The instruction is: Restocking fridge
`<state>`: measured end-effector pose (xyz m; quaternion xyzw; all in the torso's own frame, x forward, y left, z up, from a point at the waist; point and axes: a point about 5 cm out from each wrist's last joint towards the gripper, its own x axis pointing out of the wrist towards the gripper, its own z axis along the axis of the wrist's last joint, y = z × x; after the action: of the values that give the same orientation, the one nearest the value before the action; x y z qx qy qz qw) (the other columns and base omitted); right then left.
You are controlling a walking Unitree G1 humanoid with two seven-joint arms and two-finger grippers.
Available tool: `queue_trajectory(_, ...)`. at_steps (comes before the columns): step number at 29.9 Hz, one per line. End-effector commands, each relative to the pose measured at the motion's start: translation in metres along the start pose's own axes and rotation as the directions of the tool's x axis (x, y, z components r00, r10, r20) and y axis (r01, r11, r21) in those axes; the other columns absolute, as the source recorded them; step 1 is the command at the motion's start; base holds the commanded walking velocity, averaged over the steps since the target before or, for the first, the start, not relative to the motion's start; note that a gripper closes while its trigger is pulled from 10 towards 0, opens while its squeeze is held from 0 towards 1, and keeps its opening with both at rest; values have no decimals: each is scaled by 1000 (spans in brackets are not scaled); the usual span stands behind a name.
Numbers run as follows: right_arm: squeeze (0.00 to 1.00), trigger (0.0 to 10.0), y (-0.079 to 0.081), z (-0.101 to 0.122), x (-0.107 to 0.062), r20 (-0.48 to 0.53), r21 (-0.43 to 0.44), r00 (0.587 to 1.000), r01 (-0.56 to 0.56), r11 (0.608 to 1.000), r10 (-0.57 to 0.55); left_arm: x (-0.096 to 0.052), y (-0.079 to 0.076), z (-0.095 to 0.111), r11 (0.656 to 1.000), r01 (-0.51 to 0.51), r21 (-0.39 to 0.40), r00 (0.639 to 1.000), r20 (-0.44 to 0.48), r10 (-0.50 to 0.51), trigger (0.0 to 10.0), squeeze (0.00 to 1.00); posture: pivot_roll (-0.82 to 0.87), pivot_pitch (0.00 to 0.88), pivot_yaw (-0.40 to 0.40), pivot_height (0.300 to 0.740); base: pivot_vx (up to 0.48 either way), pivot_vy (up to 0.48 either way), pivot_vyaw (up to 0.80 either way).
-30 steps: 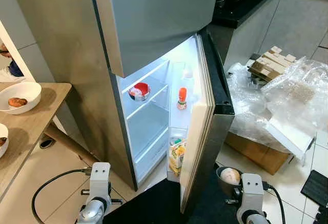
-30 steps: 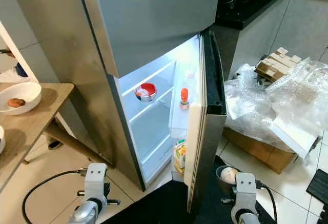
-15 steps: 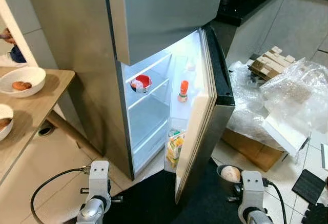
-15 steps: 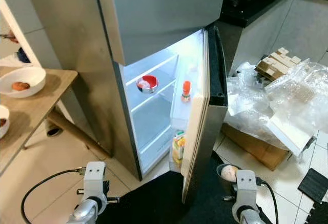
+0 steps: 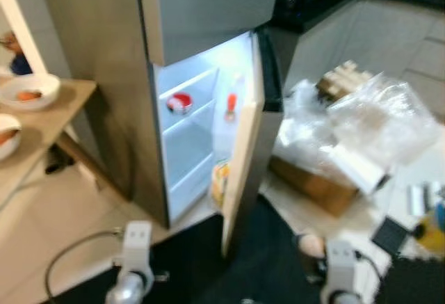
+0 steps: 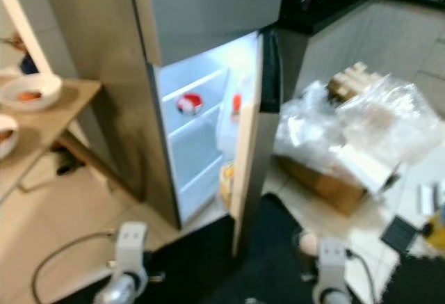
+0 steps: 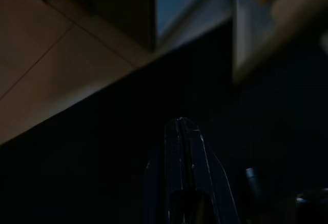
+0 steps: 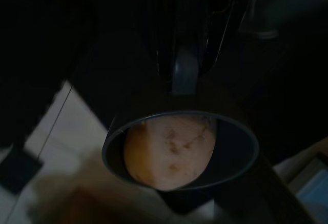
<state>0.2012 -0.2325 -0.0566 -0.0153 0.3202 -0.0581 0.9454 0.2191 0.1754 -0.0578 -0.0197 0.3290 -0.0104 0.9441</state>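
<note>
Bowl: a small dark bowl [image 8: 180,149] with a round brownish bun or bread inside it, low on the right, near the robot's body. I think this is the food that goes in the fridge.
Right gripper: the right gripper [image 8: 183,75] is clenched on the bowl's handle. It holds the bowl level, likely so the food does not roll out.
Left gripper: the left gripper [image 7: 180,131] hangs low on the left over the dark mat, fingers pressed together, holding nothing.
Fridge: the fridge [image 5: 104,74] stands ahead, a bit far. Its lower door [image 5: 240,151] is swung open, so there is a way in.
Inside: a red bowl [image 5: 179,102] sits on a shelf; an orange-capped bottle [image 5: 230,107] and a juice carton [image 5: 220,179] stand in the door.
Left side: a wooden table [image 5: 42,126] with white bowls.
Right side: a cardboard box [image 5: 313,186] under crumpled plastic wrap [image 5: 361,120].
Picture: the head views are blurry.
</note>
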Motion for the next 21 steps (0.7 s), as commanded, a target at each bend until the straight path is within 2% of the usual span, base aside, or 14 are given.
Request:
queue_trajectory(1, 0, 10000, 1, 7, 2, 37, 2, 999, -4, 1000, 4, -1, -2, -4, 1000, 8, 3, 1000, -18, -8, 10000, 0, -143, 97, -24, 736, 0, 0, 0)
queue_trajectory(17, 0, 10000, 2, 9, 3, 39, -3, 999, -9, 1000, 9, -1, 0, -3, 1000, -24, 6, 1000, 3, 24, 10000, 0, -137, 97, -17, 736, 0, 0, 0)
queue_trajectory(21, 0, 10000, 5, 9, 3, 40, -10, 999, -20, 1000, 21, -1, 0, -3, 999, -37, -7, 999, 5, 37, 10000, 0, -135, 95, -19, 736, 0, -454, 0)
